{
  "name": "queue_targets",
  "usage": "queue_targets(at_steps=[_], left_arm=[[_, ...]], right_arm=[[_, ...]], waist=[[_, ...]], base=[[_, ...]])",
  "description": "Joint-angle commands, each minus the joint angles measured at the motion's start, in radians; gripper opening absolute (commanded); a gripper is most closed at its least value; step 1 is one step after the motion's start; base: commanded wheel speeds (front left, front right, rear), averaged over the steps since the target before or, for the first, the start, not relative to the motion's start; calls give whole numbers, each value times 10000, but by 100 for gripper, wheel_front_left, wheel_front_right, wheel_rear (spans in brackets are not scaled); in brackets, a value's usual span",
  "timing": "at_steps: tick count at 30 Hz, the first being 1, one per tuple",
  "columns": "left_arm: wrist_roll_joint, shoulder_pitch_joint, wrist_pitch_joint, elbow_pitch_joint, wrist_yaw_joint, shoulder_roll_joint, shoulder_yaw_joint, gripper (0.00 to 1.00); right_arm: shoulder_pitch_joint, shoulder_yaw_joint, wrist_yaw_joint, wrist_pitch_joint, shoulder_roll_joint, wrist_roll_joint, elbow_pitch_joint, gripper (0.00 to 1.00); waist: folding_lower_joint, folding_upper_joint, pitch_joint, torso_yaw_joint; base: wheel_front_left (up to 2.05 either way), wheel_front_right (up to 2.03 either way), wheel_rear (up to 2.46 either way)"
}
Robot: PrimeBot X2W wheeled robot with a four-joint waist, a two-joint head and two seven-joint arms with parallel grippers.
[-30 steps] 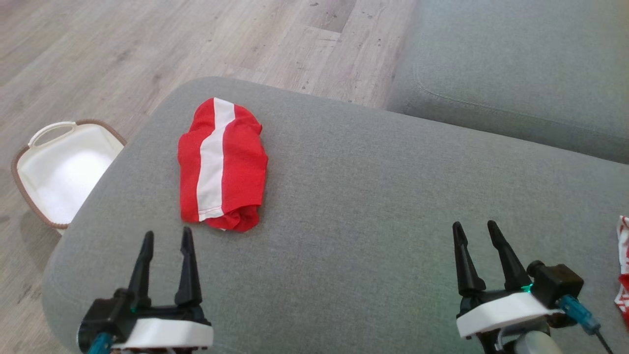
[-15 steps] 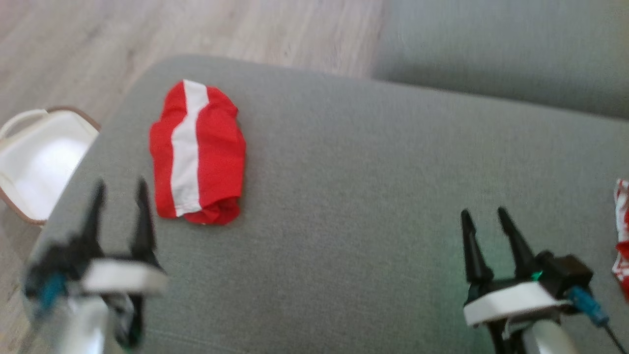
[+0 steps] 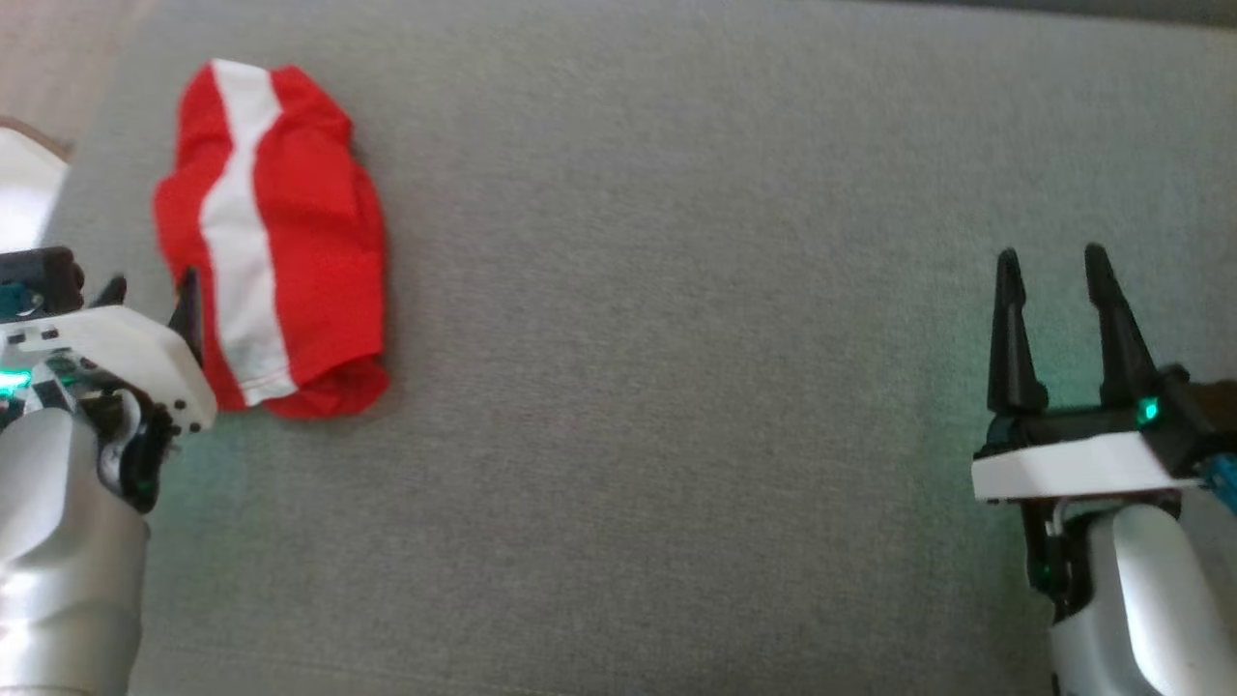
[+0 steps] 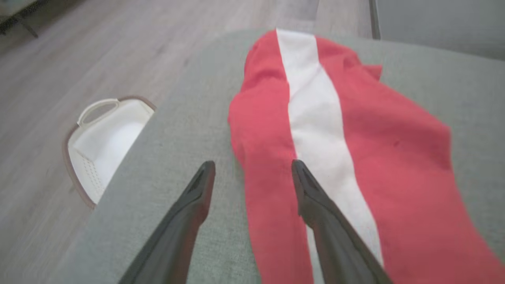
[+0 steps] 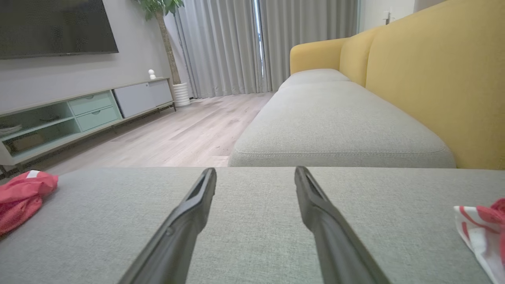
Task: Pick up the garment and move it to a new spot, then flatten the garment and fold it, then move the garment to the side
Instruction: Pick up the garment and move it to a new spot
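Note:
The garment [image 3: 280, 222] is red with a white stripe and lies bunched on the grey sofa cushion [image 3: 676, 387] at the upper left. In the left wrist view the garment [image 4: 355, 150] fills the right half. My left gripper [image 3: 150, 295] is open at the garment's near left edge. Its jaws straddle that edge [image 4: 253, 163], one finger over the red cloth and one over bare cushion. My right gripper [image 3: 1051, 253] is open and empty over the cushion at the far right. In the right wrist view the gripper [image 5: 254, 169] points along the cushion, with the garment [image 5: 19, 197] far off to its left.
A white basket [image 4: 102, 142] with a brown rim stands on the wood floor beside the cushion's left end. Another red-and-white cloth [image 5: 481, 232] lies on the cushion at the right. A second grey seat [image 5: 335, 122] with a yellow back stands beyond.
The head camera has tilted down and turned, shifting the whole picture. My left gripper has moved forward to the garment's near left edge. The right gripper stays open over the cushion.

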Motion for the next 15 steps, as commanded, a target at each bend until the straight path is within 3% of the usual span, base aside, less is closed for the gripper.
queue_targets(at_steps=[1,7,12,13,14,15], left_arm=[[-320,-632,435,252,20,629,238,100],[-900,-1066,1304,1672,18,676,-24,100],[-1414,-1118,1650,2059,17,559,-298,98],[-1527,-1119,1599,2070,17,576,-359,23],[-1625,-1129,1477,2067,17,610,-393,0],[-1718,-1145,1339,2037,17,644,-437,0]], right_arm=[[-367,325,67,-5,-41,-213,-443,100],[-564,456,67,31,-41,-282,-592,100],[-539,440,67,22,-41,-249,-611,100],[-521,428,67,19,-41,-250,-598,100],[-501,423,67,15,-41,-255,-579,100],[-484,422,67,12,-41,-253,-560,100]], waist=[[-4,0,518,-410],[-4,0,811,-584],[-4,0,777,-615],[-4,0,739,-614],[-4,0,689,-616],[-4,0,638,-619]], base=[[0,0,0],[0,0,0],[0,0,0],[0,0,0],[0,0,0],[0,0,0]])
